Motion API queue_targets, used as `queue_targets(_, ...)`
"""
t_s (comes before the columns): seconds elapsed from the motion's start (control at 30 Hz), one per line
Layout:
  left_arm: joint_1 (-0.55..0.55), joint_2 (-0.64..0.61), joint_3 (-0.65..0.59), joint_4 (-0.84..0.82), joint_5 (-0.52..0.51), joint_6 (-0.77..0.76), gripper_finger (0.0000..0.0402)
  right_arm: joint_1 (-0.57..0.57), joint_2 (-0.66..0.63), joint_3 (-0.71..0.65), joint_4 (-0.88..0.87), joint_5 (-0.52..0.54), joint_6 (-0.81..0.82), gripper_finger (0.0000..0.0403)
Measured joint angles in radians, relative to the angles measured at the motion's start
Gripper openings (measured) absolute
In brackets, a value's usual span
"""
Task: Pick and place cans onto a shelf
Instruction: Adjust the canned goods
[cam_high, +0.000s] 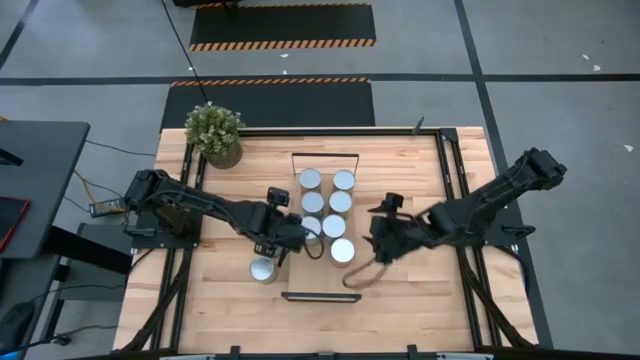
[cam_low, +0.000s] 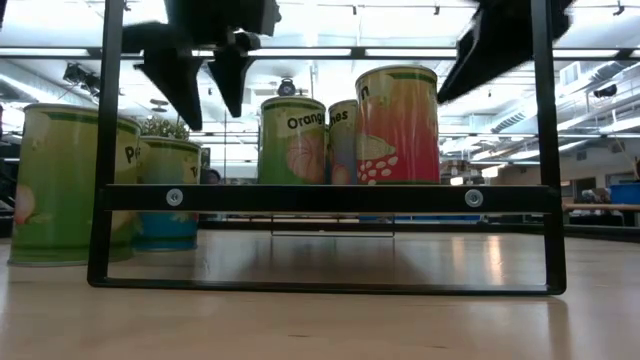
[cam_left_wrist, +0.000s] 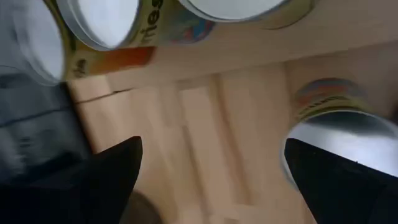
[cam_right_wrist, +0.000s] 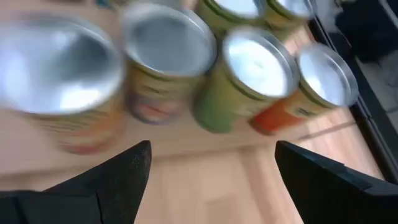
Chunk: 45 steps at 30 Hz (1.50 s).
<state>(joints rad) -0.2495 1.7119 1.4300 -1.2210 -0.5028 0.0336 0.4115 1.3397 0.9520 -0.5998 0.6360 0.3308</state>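
Note:
Several cans (cam_high: 327, 202) with silver tops stand upright in two rows on the shelf (cam_high: 320, 278), between its black end bars. Two more cans stand on the table just left of the shelf; one of them also shows in the left wrist view (cam_left_wrist: 339, 121). My left gripper (cam_high: 283, 248) is open and hangs above the table between this can and the shelf's cans, its fingers (cam_low: 190, 85) higher than the can tops. My right gripper (cam_high: 378, 248) is open and empty, right of the nearest can on the shelf (cam_high: 342, 250), facing the rows (cam_right_wrist: 255, 62).
A potted green plant (cam_high: 215, 133) stands at the table's far left corner. The shelf's near black bar (cam_low: 330, 197) crosses the low view in front of the cans. Bare tabletop lies near the front edge (cam_high: 320, 325) and right of the shelf (cam_high: 420, 280).

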Motion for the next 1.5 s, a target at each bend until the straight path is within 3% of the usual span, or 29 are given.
queue_targets(0.1, 0.032, -0.027, 0.000, 0.033, 0.079, 0.009, 0.0400, -0.079, 0.000, -0.030, 0.020, -0.033, -0.062, 0.0350)
queue_targets(0.23, 0.074, -0.083, -0.073, 0.121, 0.091, 0.012, 0.0400, -0.193, 0.000, -0.080, 0.036, -0.038, -0.123, 0.0350)
queue_targets(0.47, 0.168, -0.220, -0.311, 0.329, -0.030, 0.016, 0.0400, -0.344, 0.000, -0.168, 0.254, 0.134, -0.241, 0.0350)
queue_targets(0.6, 0.219, -0.283, -0.431, 0.510, -0.040, 0.048, 0.0400, -0.406, 0.000, -0.212, 0.444, 0.119, -0.317, 0.0350)
queue_targets(0.73, 0.264, -0.311, -0.524, 0.690, -0.039, 0.085, 0.0400, -0.448, 0.001, -0.225, 0.548, 0.030, -0.350, 0.0350)
queue_targets(0.87, 0.308, -0.314, -0.585, 0.847, -0.039, 0.121, 0.0400, -0.452, 0.001, -0.224, 0.604, -0.008, -0.377, 0.0350)
queue_targets(1.13, 0.374, -0.313, -0.621, 0.962, -0.034, 0.128, 0.0400, -0.406, 0.002, -0.224, 0.439, 0.049, -0.227, 0.0350)
queue_targets(1.27, 0.393, -0.312, -0.621, 1.028, 0.004, 0.107, 0.0400, -0.365, 0.013, -0.224, 0.459, 0.051, -0.151, 0.0350)
queue_targets(1.5, 0.397, -0.311, -0.621, 1.076, 0.085, 0.096, 0.0400, -0.326, 0.076, -0.224, 0.598, 0.027, -0.156, 0.0350)
